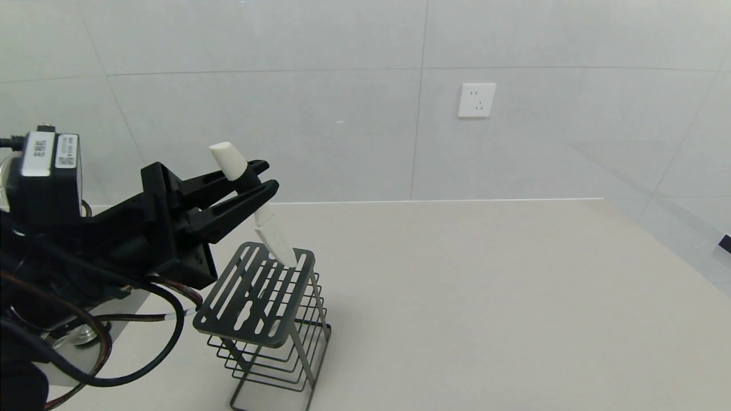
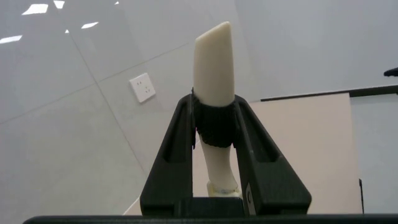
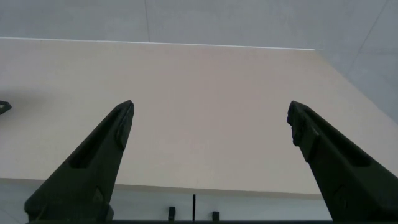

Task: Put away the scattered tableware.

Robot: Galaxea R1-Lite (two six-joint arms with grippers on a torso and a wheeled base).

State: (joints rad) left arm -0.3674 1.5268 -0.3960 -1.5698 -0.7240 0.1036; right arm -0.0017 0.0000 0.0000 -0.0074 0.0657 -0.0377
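Pale grey tiled wall (image 1: 342, 103), white wall socket (image 1: 476, 100), beige tabletop (image 1: 485, 297) meeting the wall

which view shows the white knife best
The head view: the whole white knife, handle to blade tip at the slotted rack, held by the left gripper. The left wrist view gives its handle close up; the right wrist view faces the table.
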